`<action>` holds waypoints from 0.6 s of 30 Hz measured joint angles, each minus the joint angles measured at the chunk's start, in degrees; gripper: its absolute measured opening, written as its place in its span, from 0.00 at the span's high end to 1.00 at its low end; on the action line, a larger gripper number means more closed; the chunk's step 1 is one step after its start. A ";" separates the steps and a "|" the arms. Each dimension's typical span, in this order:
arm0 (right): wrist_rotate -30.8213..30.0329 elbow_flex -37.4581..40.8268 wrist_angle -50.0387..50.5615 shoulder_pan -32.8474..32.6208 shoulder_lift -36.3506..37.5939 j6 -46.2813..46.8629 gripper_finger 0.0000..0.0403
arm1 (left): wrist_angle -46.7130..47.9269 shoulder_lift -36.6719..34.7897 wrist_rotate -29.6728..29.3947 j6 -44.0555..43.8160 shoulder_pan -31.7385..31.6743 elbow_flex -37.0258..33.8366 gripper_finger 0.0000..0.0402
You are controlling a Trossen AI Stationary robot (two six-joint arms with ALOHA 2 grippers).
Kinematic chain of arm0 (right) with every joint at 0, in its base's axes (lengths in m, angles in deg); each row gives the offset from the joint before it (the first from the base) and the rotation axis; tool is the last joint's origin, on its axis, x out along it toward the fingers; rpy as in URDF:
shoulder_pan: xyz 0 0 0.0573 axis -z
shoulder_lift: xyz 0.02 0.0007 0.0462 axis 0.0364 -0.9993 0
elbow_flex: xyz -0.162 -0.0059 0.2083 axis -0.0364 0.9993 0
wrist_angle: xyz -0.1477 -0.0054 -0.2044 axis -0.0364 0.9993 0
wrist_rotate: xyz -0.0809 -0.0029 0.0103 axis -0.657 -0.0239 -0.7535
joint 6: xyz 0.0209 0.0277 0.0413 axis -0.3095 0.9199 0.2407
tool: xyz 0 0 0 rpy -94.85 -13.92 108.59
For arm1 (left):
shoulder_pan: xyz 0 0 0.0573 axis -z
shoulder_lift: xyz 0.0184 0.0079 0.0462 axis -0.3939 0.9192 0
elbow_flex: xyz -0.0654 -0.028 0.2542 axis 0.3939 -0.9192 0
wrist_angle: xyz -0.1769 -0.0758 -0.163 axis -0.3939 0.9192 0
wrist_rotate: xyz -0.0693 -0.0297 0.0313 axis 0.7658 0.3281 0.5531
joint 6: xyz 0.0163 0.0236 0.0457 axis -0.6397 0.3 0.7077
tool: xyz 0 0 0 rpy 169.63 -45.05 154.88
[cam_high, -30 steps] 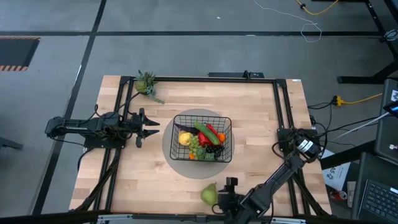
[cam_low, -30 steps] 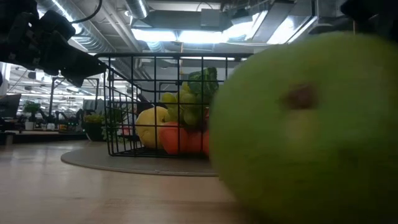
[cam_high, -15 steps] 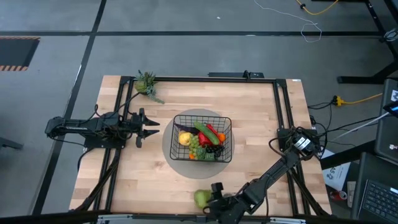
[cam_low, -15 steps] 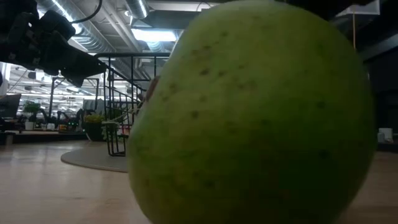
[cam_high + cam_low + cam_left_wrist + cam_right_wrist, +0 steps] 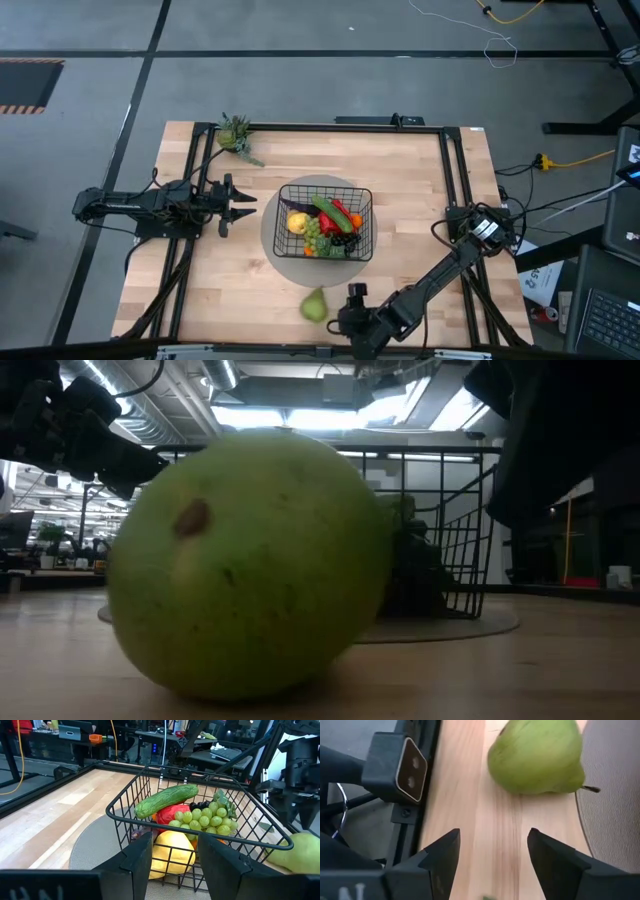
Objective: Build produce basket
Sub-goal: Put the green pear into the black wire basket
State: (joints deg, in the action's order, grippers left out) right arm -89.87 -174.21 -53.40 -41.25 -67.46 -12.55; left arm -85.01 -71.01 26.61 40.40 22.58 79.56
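Note:
The black wire basket [image 5: 325,222] stands on a round grey mat [image 5: 275,248] at mid-table. It holds a yellow fruit, a green cucumber [image 5: 167,800], red peppers, green and dark grapes and an orange. A green pear [image 5: 315,305] lies on its side on the wood near the table's near edge, just off the mat; it fills the low view [image 5: 245,560]. My right gripper [image 5: 342,310] is open, just right of the pear, which lies ahead of its fingers [image 5: 537,757] without touching them. My left gripper [image 5: 245,205] is open and empty, left of the basket.
A small leafy green plant piece [image 5: 237,132] lies at the table's far left corner. Black frame rails run along the table's sides. The low camera's block [image 5: 395,767] sits at the near edge beside the pear. Bare wood lies left of the mat.
My right gripper has moved along the near edge toward the table's left. The pear has rolled ahead of it, toward the left and then a little toward the basket, and now lies apart from the fingers.

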 joint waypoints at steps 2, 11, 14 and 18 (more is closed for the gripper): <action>-0.04 0.01 -0.55 0.16 0.00 -1.45 0.42 | 0.00 -0.02 -0.01 0.00 0.00 0.01 0.62; -7.91 0.01 -4.12 3.49 0.00 -2.17 0.42 | 0.00 0.00 -0.02 0.00 0.00 0.02 0.62; -0.51 0.01 -8.45 4.97 0.00 -4.20 0.42 | 0.00 0.00 -0.02 0.00 0.02 0.01 0.62; 8.58 0.01 -15.45 5.73 0.00 -9.02 0.42 | 0.00 0.00 -0.01 0.00 0.01 0.00 0.62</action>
State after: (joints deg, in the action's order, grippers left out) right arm -81.29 -174.20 -68.85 -35.52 -67.46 -21.57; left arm -85.01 -71.01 26.61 40.40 22.59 79.56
